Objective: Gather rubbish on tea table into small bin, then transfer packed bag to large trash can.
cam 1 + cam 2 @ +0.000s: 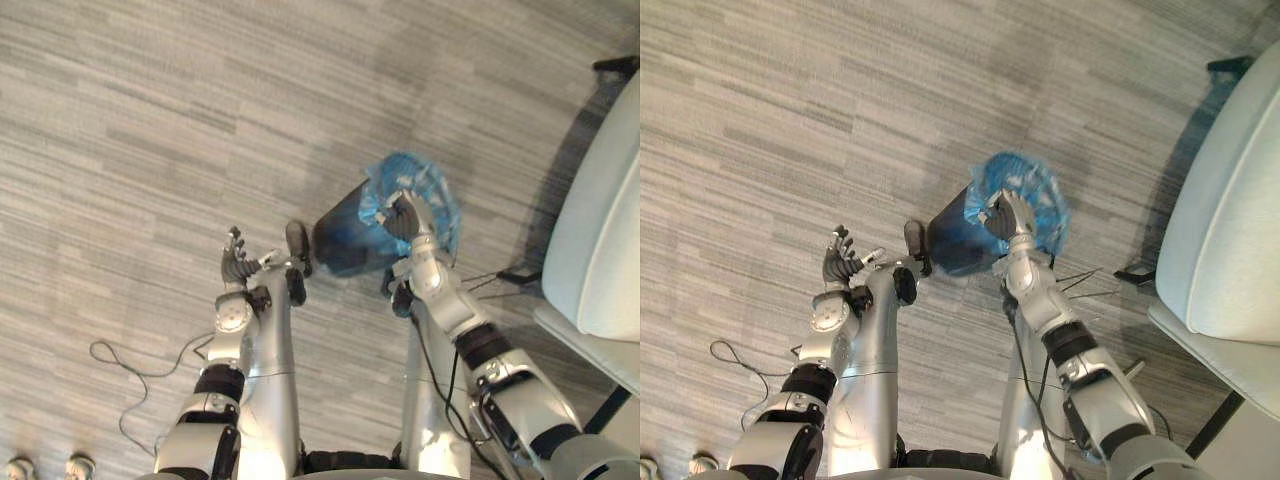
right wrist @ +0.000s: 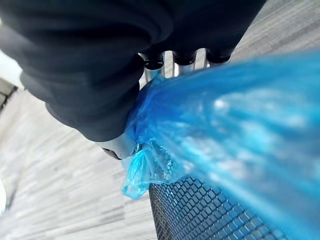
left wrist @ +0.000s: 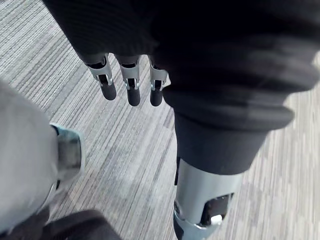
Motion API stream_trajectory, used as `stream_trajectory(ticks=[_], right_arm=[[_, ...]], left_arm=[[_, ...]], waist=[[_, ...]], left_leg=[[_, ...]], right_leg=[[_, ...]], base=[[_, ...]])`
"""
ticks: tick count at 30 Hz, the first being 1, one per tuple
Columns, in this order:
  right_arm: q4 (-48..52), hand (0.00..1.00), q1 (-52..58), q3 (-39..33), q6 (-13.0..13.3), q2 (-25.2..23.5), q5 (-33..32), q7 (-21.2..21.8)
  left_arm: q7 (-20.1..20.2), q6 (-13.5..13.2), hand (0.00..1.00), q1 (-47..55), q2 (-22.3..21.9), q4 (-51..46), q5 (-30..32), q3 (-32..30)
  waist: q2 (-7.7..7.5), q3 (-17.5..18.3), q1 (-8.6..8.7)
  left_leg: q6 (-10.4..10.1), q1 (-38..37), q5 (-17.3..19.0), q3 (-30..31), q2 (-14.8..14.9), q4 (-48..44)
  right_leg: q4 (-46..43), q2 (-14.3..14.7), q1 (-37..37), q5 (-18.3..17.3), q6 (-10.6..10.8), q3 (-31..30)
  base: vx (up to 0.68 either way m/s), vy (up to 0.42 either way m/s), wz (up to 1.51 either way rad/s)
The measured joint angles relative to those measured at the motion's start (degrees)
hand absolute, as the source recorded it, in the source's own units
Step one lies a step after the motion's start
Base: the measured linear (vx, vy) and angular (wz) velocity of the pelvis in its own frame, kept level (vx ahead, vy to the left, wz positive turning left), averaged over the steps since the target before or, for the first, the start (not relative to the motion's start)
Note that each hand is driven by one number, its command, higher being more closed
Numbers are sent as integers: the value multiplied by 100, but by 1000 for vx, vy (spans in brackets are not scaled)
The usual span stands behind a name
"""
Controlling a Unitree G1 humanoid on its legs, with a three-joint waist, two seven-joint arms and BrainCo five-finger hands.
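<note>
The right hand clenches the bag-covered rim of the small bin, whose body points toward the relaxed, empty left hand.

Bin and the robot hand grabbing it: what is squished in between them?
The blue bag. In the right wrist view it lies bunched between the right robot hand and the black mesh bin.

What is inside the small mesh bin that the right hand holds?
A blue bag lines the small bin, folded over its rim, where the right hand grips it. Whatever lies in the bag is hidden.
</note>
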State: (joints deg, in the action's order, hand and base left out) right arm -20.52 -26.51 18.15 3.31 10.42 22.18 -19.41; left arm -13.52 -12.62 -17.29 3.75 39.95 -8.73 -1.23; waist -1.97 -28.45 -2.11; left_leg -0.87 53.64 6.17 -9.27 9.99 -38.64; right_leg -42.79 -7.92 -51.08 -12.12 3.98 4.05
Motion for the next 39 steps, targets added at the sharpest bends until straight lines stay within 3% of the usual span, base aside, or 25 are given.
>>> stream_trajectory(ticks=[2,5,11,15,20,24,26,39], right_arm=[[171,100,383,-54,42,-113,-168,86],[174,100,681,-199,85,-225,-192,141],[21,100,1045,-433,96,-479,-188,292],[-620,100,1159,-573,129,-500,-193,445],[-1010,100,1222,-827,138,-434,-189,475],[-1040,100,1314,-894,199,-378,-188,515],[-1049,100,1318,-917,295,-387,-187,543],[-1239,100,1572,-1157,294,-434,-221,612]], left_arm=[[76,63,0,167,-21,151,48,63],[111,93,0,390,-31,195,49,117],[222,103,0,729,4,627,124,176],[348,122,0,813,25,1144,298,238],[355,119,0,1007,61,1254,464,229],[364,120,0,1226,117,1308,554,230],[390,120,0,1310,136,1333,668,232],[488,230,0,1691,191,1469,850,225]], waist=[[-156,205,-3],[-178,311,-20],[-153,787,-30],[-21,1178,-1],[189,1405,-7],[286,1603,29],[286,1641,152],[258,1845,126]], left_leg=[[-34,-565,-148,-34,-27,484],[-70,-1331,-300,-64,-114,1024],[-170,-2304,-705,-88,-303,2114],[-240,-2869,-1104,12,-360,2981],[-333,-3516,-1471,139,-421,3781],[-371,-3791,-1601,190,-448,4144],[-382,-3905,-1675,330,-472,4291],[-406,-4204,-1644,340,-498,4417]], right_leg=[[512,23,580,142,-6,82],[1048,17,1353,258,18,142],[1816,-4,2190,450,18,233],[2669,116,2780,791,28,351],[3348,192,3375,1085,59,382],[3622,254,3593,1227,63,410],[3708,268,3736,1253,65,518],[4249,278,4211,1465,140,441]], base=[[103,-102,2],[108,-41,8],[112,-41,8],[91,-28,3],[60,7,-1],[5,6,-3],[-21,35,19],[-8,18,1]])
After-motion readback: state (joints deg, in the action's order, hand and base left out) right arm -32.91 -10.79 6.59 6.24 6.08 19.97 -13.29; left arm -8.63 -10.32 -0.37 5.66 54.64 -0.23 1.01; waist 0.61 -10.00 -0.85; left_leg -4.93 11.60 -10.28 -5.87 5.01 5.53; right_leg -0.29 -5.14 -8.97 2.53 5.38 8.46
